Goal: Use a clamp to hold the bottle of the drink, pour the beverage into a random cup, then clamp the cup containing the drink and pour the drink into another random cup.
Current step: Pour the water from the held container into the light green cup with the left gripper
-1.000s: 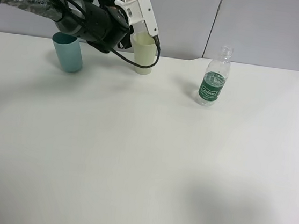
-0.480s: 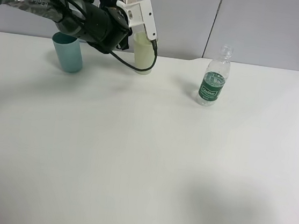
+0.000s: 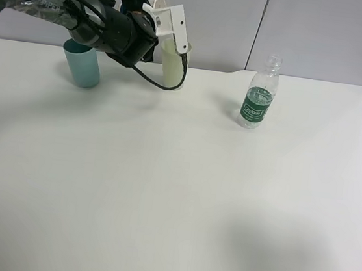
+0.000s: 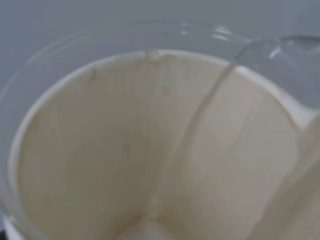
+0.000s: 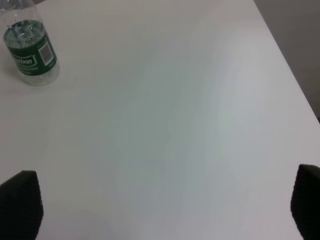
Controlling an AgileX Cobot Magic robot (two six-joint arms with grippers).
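Note:
My left gripper is raised at the back left, shut on the paper cup. Only the cup's white rim shows there, tipped over the pale yellow-green tumbler. The cup's beige inside fills the left wrist view, and I can make out no liquid in it. The bottle stands upright and uncapped at the back right, also visible as the bottle in the right wrist view. My right gripper hangs open over bare table, well away from the bottle, with nothing between its fingertips.
A teal tumbler stands upright just left of the left arm, close beneath its forearm. The white table reaches to a grey wall behind. Its right edge shows in the right wrist view.
The left wrist has rolled a little further with the cup above the pale tumbler. The bottle, the tumblers and the right gripper have not moved.

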